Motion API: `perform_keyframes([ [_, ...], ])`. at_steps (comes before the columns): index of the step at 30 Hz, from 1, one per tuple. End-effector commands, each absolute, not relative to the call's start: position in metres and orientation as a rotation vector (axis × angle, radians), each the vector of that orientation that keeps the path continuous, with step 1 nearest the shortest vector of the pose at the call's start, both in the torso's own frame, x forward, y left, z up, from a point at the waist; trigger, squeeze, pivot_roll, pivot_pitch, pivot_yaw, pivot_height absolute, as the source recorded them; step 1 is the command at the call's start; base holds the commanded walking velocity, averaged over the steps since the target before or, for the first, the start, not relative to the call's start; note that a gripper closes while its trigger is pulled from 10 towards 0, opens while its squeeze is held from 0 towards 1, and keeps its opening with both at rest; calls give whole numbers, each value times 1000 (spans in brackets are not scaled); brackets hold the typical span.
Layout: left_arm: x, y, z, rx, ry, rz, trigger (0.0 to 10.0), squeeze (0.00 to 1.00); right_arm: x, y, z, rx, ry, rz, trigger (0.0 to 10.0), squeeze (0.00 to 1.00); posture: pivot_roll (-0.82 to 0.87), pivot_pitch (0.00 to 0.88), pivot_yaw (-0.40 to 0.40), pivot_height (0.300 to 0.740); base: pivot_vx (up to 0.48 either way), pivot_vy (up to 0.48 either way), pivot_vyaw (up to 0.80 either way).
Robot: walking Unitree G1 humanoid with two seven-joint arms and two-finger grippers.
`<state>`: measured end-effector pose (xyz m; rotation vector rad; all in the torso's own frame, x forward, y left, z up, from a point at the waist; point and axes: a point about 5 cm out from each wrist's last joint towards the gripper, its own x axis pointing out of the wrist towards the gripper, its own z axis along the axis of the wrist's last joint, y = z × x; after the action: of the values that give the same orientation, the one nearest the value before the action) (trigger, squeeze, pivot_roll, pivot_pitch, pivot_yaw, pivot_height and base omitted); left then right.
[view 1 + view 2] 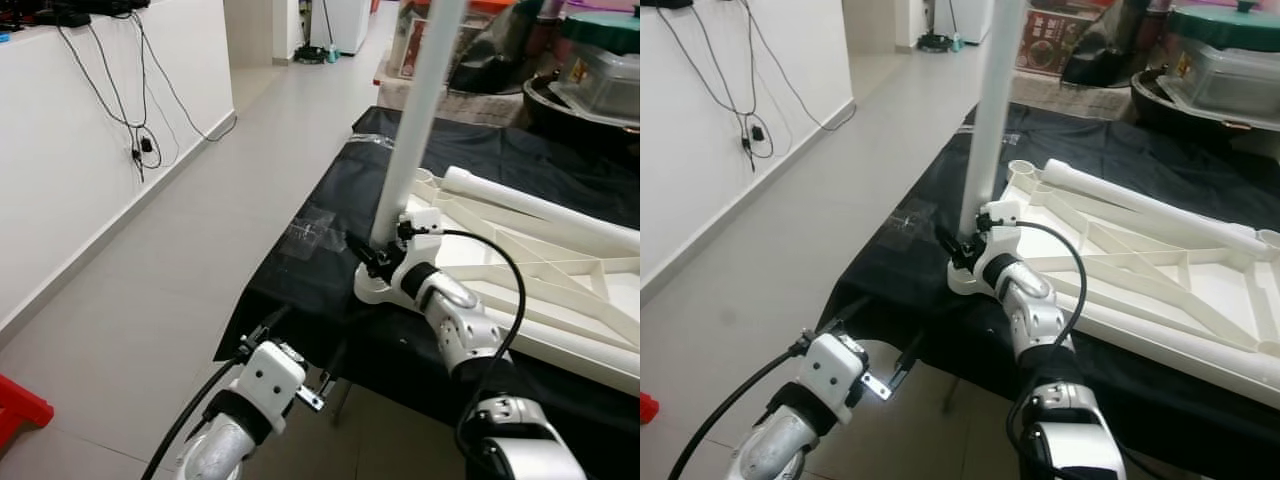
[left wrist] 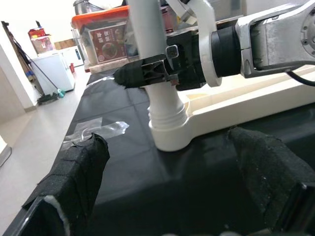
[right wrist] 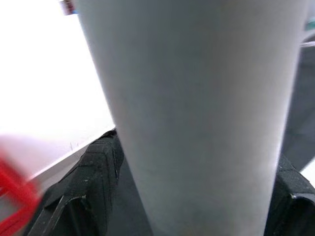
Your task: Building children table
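Observation:
A white table top [image 1: 560, 290] lies upside down on a black cloth [image 1: 320, 270]. One white table leg [image 1: 415, 120] stands upright in the corner socket [image 2: 170, 135] nearest me. My right gripper [image 1: 372, 255] is shut on this leg just above the socket; in the right wrist view the leg [image 3: 197, 113] sits between its black fingers [image 3: 93, 182]. My left gripper [image 1: 300, 345] hangs open and holds nothing, low at the cloth's front edge, pointing at the socket from a short distance. A second leg [image 1: 540, 205] lies flat across the table top.
A strip of clear tape [image 1: 305, 230] is stuck to the cloth left of the socket. Bare tiled floor [image 1: 180, 260] runs along a white wall with hanging cables [image 1: 140, 150] on the left. Storage bins [image 1: 600, 70] crowd the back right. A red object [image 1: 20, 405] lies on the floor.

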<state>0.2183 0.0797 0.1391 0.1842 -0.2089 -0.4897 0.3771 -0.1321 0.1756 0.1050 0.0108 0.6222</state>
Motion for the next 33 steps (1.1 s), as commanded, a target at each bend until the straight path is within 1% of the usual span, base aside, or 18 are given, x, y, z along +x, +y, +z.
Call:
perform_keyframes([
  [1, 218, 79, 135, 188, -186, -493, 10000, 0, 375, -113, 175, 101, 61, 823, 10000, 0, 76, 81, -77, 740, 0, 0, 0],
  [2, 218, 79, 135, 188, -186, -493, 10000, 0, 375, -113, 175, 101, 61, 823, 10000, 0, 76, 81, -77, 740, 0, 0, 0],
  [4, 217, 79, 135, 189, -187, -493, 10000, 0, 373, -103, 174, 48, 119, 990, 10000, 0, 86, 83, -81, 740, 0, 0, 0],
  [7, 217, 78, 135, 190, -187, -492, 10000, 0, 370, -94, 171, 18, 155, 1104, 10000, 0, 93, 85, -84, 740, 0, 0, 0],
  [11, 217, 78, 135, 190, -187, -492, 10000, 0, 368, -91, 169, 6, 169, 1170, 10000, 0, 94, 86, -84, 740, 0, 0, 0],
  [12, 216, 78, 135, 190, -187, -492, 10000, 0, 367, -90, 168, 7, 174, 1191, 9137, 0, 93, 86, -82, 740, 0, 0, 0],
  [13, 216, 78, 135, 190, -187, -492, 10000, 0, 366, -90, 168, -15, 171, 1208, 3804, 0, 93, 86, -82, 740, 0, 0, 0],
  [14, 216, 78, 135, 190, -187, -492, 10000, 0, 366, -90, 168, -15, 171, 1208, 3804, 0, 93, 86, -82, 740, 0, 0, 0],
  [15, 216, 78, 135, 190, -187, -492, 10000, 0, 367, -90, 168, -24, 162, 1200, 0, 0, 91, 85, -82, 740, 0, 0, 0],
  [20, 216, 78, 134, 191, -186, -492, 10000, 0, 370, -91, 168, -36, 136, 1148, 0, 0, 91, 84, -81, 740, 0, 0, 0],
  [21, 216, 79, 134, 191, -185, -493, 10000, 0, 375, -96, 170, -1, 94, 1028, 0, 0, 87, 78, -77, 740, 0, 0, 0],
  [22, 216, 79, 134, 191, -185, -493, 10000, 0, 375, -96, 170, -1, 94, 1028, 0, 0, 87, 78, -77, 740, 0, 0, 0],
  [26, 215, 79, 133, 192, -183, -493, 10000, 0, 387, -108, 172, 14, 60, 741, 0, 0, 86, 73, -81, 740, 0, 0, 0],
  [27, 215, 79, 133, 192, -183, -493, 10000, 0, 387, -108, 172, 14, 60, 741, 0, 0, 86, 73, -81, 740, 0, 0, 0],
  [29, 216, 79, 133, 193, -183, -494, 10000, 0, 397, -131, 169, -23, 72, 344, 0, 0, 82, 70, -80, 740, 0, 0, 0],
  [30, 216, 79, 133, 193, -183, -494, 10000, 0, 397, -131, 169, -23, 72, 344, 0, 0, 82, 70, -80, 740, 0, 0, 0],
  [32, 216, 80, 133, 193, -183, -495, 10000, 0, 396, -156, 166, -23, 68, -1, 0, 0, 78, 68, -76, 740, 0, 0, 0],
  [33, 216, 80, 133, 193, -183, -495, 10000, 0, 396, -156, 166, -23, 68, -1, 0, 0, 78, 68, -76, 740, 0, 0, 0],
])
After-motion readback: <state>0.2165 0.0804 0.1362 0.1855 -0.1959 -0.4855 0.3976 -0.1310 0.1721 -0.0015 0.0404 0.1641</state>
